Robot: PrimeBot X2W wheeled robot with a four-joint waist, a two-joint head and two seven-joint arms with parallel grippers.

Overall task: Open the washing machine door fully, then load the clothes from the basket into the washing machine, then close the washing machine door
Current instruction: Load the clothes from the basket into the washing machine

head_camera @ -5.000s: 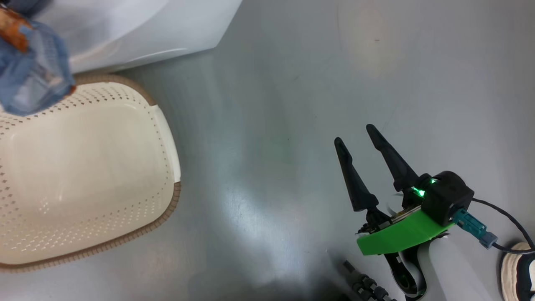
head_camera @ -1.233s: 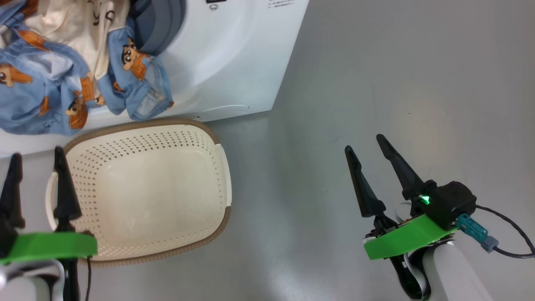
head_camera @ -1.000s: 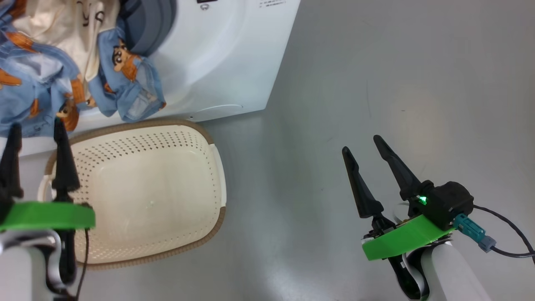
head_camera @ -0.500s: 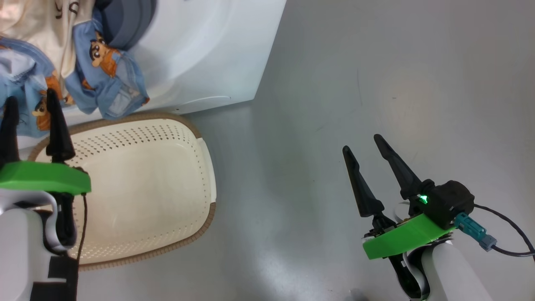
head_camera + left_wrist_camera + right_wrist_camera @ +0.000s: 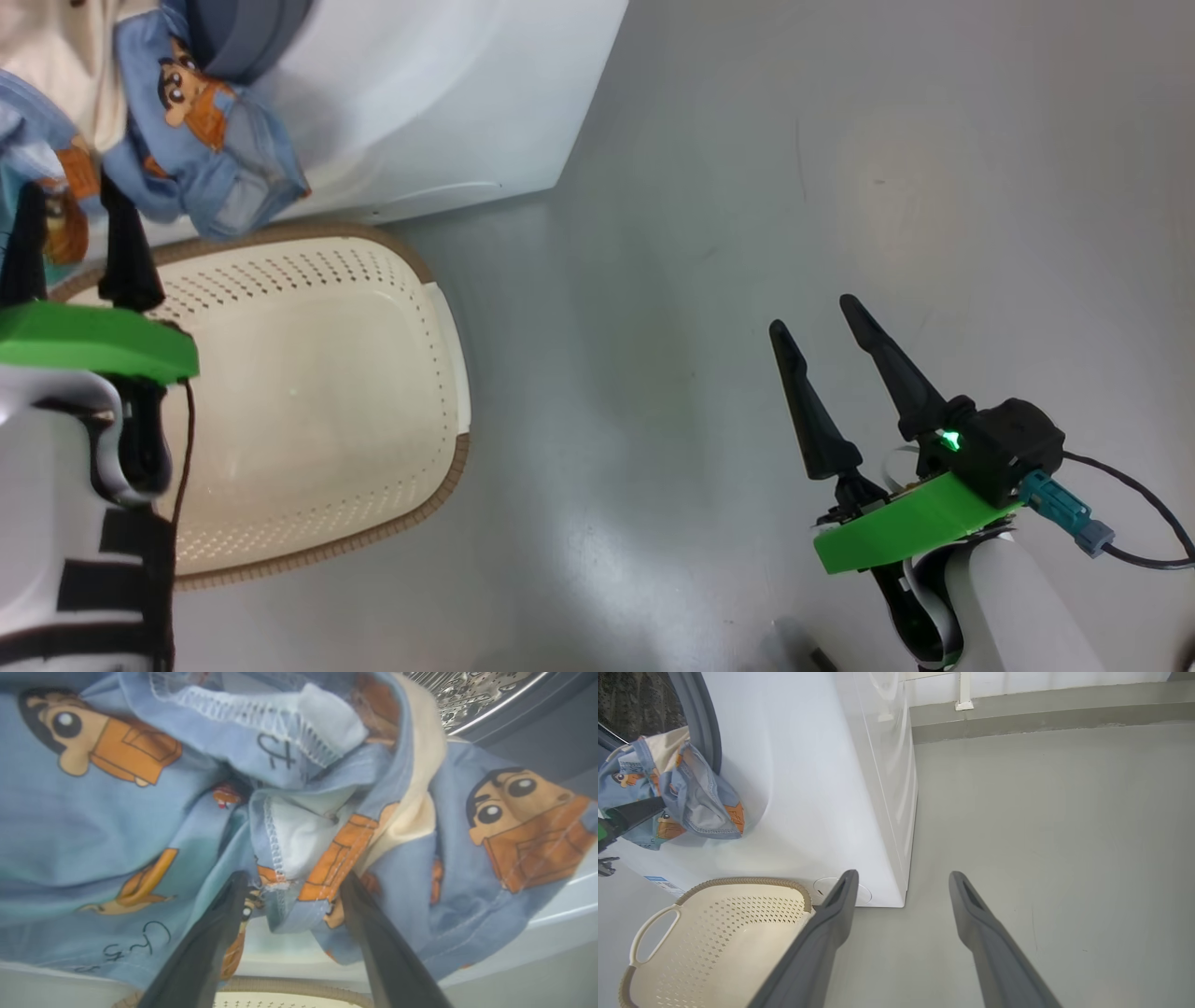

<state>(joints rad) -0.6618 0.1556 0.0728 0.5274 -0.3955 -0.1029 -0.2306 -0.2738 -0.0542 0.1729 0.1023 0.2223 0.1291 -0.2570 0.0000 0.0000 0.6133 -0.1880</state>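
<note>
Left gripper (image 5: 73, 185) is up at the washing machine (image 5: 420, 93), fingers spread as wide as they go and not pinching anything. The clothes (image 5: 201, 140) hang out of the drum mouth in a bundle and droop down the white front. There's blue fabric with orange cartoon figures and a cream piece tucked in the middle.

From the left wrist view, a stitched fold of the blue stuff dangles right between the two fingertips (image 5: 238, 877). The rest of the pile sits above and on both sides of them. Can't really tell if the tips are actually touching the cloth or just short of it, it's too close to call. A bit of the steel drum (image 5: 472, 690) peeks out past the fingers, up and to their right.

The basket (image 5: 308, 392) sits on the floor (image 5: 794, 140) tight against the foot of the washer, just below the left fingers, bare cream bottom showing.

Right gripper (image 5: 812, 313) hangs well off to the side over plain grey floor, fingers wide apart with nothing between them. In the right wrist view the basket lies left of its fingers, partly behind the left one. The washer's corner is ahead of that finger, with the grey gasket (image 5: 698, 718) and the dangling clothes further left.
</note>
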